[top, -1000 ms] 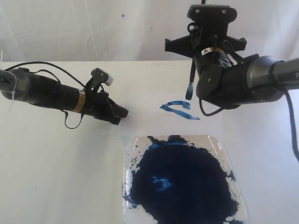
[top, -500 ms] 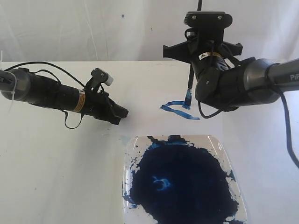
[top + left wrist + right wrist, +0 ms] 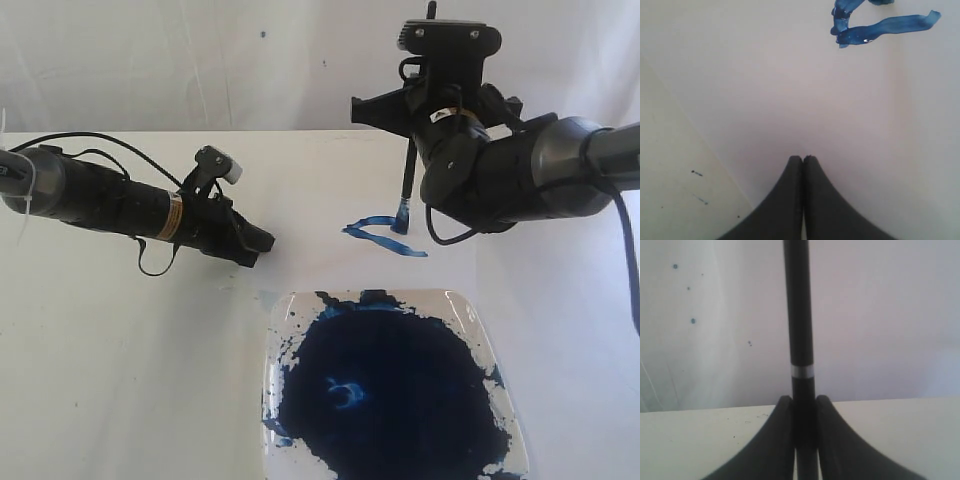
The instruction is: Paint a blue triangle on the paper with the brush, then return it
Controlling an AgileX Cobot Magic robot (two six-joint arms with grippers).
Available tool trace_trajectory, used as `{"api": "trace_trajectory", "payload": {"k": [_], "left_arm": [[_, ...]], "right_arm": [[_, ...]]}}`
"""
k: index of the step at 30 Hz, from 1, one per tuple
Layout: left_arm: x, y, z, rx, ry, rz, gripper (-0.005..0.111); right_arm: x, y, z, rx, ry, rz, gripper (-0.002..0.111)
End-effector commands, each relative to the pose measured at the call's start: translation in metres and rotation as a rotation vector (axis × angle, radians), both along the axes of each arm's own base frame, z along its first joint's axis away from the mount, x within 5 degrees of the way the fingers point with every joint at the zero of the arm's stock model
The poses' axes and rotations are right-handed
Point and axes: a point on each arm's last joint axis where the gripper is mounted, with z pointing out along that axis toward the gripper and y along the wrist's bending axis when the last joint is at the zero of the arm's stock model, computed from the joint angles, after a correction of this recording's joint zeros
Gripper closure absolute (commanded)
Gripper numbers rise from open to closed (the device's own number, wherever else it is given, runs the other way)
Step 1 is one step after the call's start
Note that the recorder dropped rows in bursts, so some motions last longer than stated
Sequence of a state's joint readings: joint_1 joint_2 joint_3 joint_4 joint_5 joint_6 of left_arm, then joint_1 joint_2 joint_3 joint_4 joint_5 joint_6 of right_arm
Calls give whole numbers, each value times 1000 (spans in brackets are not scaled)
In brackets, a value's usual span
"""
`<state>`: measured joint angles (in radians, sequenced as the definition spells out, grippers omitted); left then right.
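My right gripper (image 3: 413, 140) is shut on the brush (image 3: 408, 175), holding it nearly upright. The brush's blue-stained tip (image 3: 401, 216) touches the paper (image 3: 320, 190) at the right end of the upper stroke of the blue triangle (image 3: 383, 236). That figure shows two strokes meeting at its left corner, with the right side open. In the right wrist view the black handle (image 3: 798, 315) rises from between the fingers of the right gripper (image 3: 803, 401). My left gripper (image 3: 266, 243) hovers low over the paper's left part, shut and empty. The left wrist view shows it (image 3: 803, 158) with the strokes (image 3: 880, 22) ahead.
A clear square tray (image 3: 482, 312) holding a large dark blue paint pool (image 3: 385, 390) sits at the front, just below the strokes. The paper's edge runs diagonally past the bare tabletop (image 3: 670, 190). A white backdrop (image 3: 200, 60) closes the far side.
The right gripper lowered the brush and turned it more upright. The tip went from hovering above the strokes to touching the paper. The left arm has not moved.
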<state>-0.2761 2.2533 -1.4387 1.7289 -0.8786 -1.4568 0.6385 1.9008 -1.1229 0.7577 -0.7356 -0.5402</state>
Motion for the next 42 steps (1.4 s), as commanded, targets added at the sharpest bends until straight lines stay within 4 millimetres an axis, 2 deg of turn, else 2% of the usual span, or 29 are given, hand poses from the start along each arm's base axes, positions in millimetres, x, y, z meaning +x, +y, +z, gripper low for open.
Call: {"api": "trace_trajectory", "payload": {"k": [1,42], "left_arm": [[-1,-2,-3,19,-2,-8,107],[-1,-2,-3,19,-2,-8,107]], "right_arm": [[0,-2,0,-1,38,-15,108],[-14,-13,24,-5,172,-44,108]]}}
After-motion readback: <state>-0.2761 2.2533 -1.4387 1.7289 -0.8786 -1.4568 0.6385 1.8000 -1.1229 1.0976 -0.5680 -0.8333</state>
